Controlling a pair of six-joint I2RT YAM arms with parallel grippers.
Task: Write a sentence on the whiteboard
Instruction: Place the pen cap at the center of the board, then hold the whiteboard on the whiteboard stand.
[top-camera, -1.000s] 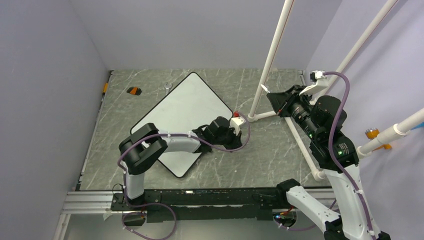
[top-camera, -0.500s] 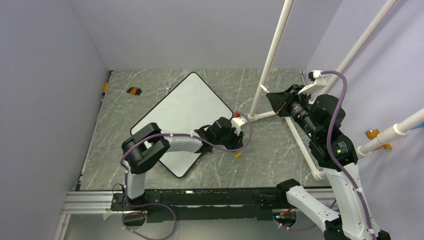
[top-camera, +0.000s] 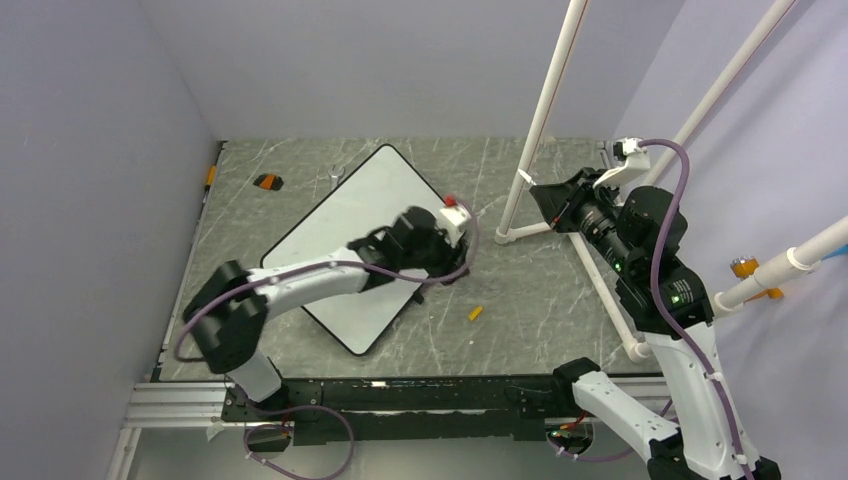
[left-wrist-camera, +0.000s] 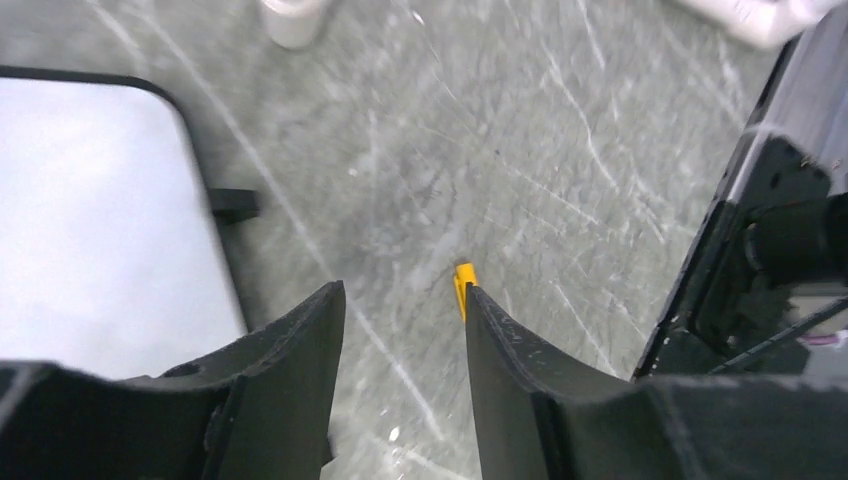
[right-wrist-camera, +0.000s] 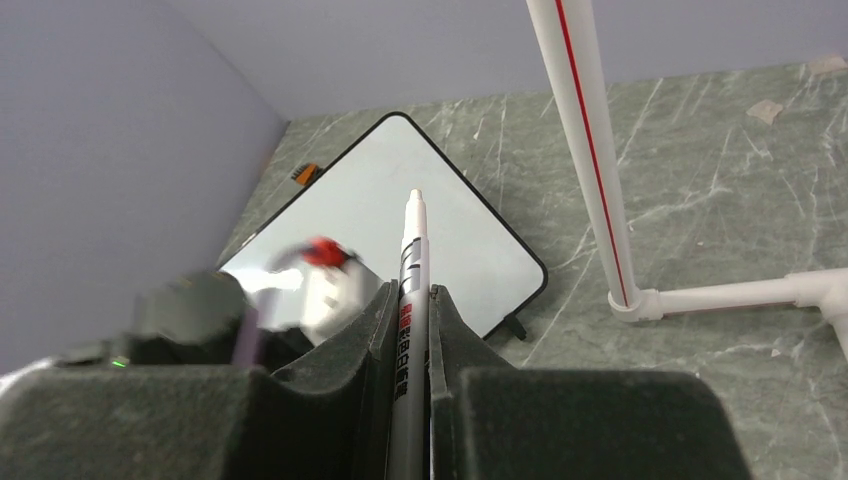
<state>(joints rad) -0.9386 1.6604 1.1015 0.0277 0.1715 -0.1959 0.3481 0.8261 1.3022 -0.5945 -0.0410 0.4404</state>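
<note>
Left claw (left-wrist-camera: 402, 300) is now spread about halfway and holds nothing. A second ago it sat low and nearly closed at the right corner of the whiteboard (top-camera: 355, 205). Since then its fingers have parted and the arm has swung up and back over the board.

What it let go of is the yellow cap (top-camera: 476, 313), which was not on the desk a second ago. It now lies on bare desk near the middle, off the board's near-right edge and touching nothing. The left wrist view shows it on the desk beyond the parted fingers.

Right claw (right-wrist-camera: 410, 290) has barely shifted. It is raised over the right side of the desk, closed tight on the marker (right-wrist-camera: 413, 230), whose tip points past the fingers toward the board.

The whiteboard lies flat and cornerwise in the left half of the desk, and no lettering shows on it.

My reading is that uncapping is finished and the cap is out of the way, but the sentence has not been started. The right arm would next need to bring the tip down onto the board once the left arm clears it.
</note>
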